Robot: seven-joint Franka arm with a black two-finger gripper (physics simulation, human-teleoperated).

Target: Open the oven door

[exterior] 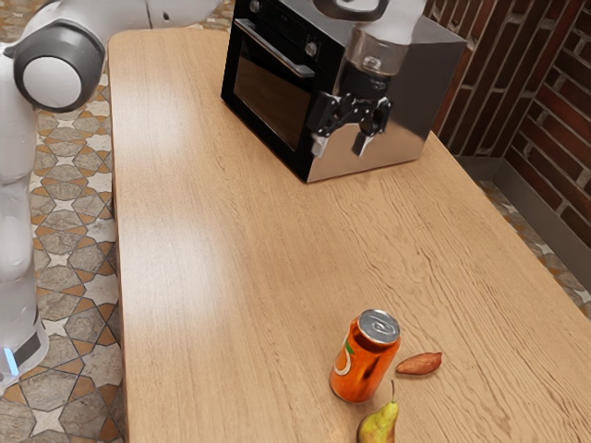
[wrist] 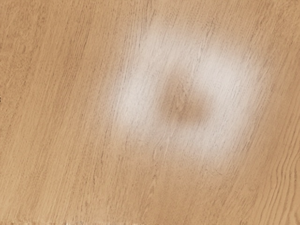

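One white robot arm (exterior: 57,81) stood at the exterior view's left, rising beside the worktop (exterior: 199,277), with a tiled floor (exterior: 65,258) showing below. A small blue light (exterior: 11,360) glowed low on the arm. Next, near the worktop's far end, sat the oven (exterior: 392,152), dark at the front with plain metallic sides. Its door (exterior: 268,92) was closed, lying flush with the front, and its handle (exterior: 274,46) ran across above the dark glass. Two round knobs were set higher up, over the handle.

The claw (exterior: 340,143) hung pointing downward, in front of the oven's side panel as the exterior view had it, its two fingers apart and nothing between them. Whether it touched that panel was, in fairness, hard to judge from that angle.

Well apart from the oven, an orange can (exterior: 365,362) stood upright on the worktop. Just beside it, at the exterior view's lower edge, was a pear (exterior: 379,426) with a thin stem, and on to the right lay a reddish-brown shallot (exterior: 420,364). A brick wall (exterior: 554,74) rose at the far right.

Under the claw, the wrist view showed wood grain with a pale shine around a darker patch.
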